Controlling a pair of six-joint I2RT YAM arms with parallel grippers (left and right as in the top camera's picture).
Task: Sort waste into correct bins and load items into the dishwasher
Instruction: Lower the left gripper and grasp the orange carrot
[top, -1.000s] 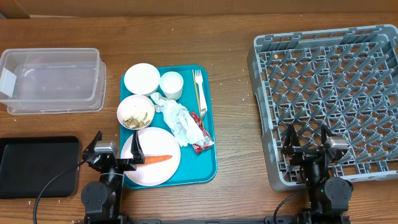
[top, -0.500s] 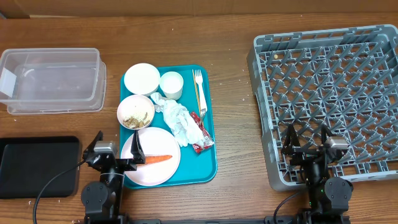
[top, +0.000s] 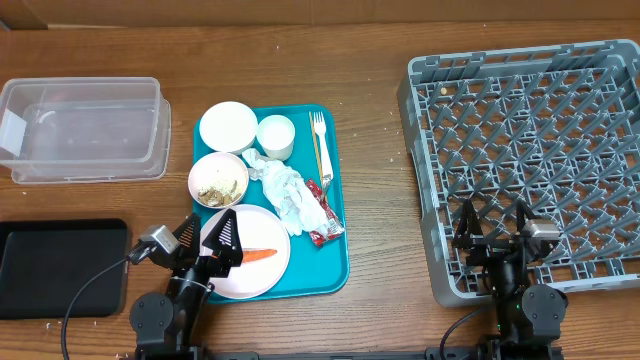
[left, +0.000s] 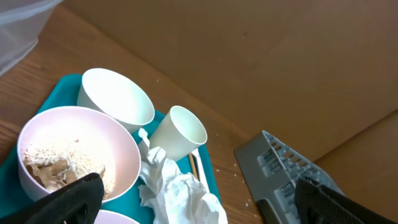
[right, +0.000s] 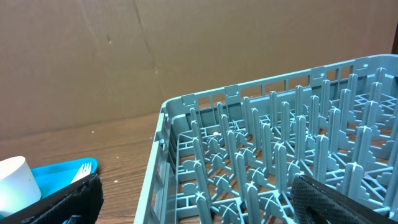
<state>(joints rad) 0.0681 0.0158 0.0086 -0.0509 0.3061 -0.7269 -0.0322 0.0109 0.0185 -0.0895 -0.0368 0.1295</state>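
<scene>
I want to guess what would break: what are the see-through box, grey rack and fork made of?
The box looks like clear glossy plastic: the table shows through it. The rack looks like dull grey moulded plastic, all thin pegs and lattice. The fork has a white head, maybe plastic, and a white handle; too small to be sure.

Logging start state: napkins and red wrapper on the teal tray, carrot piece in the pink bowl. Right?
No: the overhead view shows the carrot piece on the large pale-pink plate, not in the pink bowl, which holds rice-like scraps. Napkins and red wrapper are on the teal tray, as stated.
</scene>
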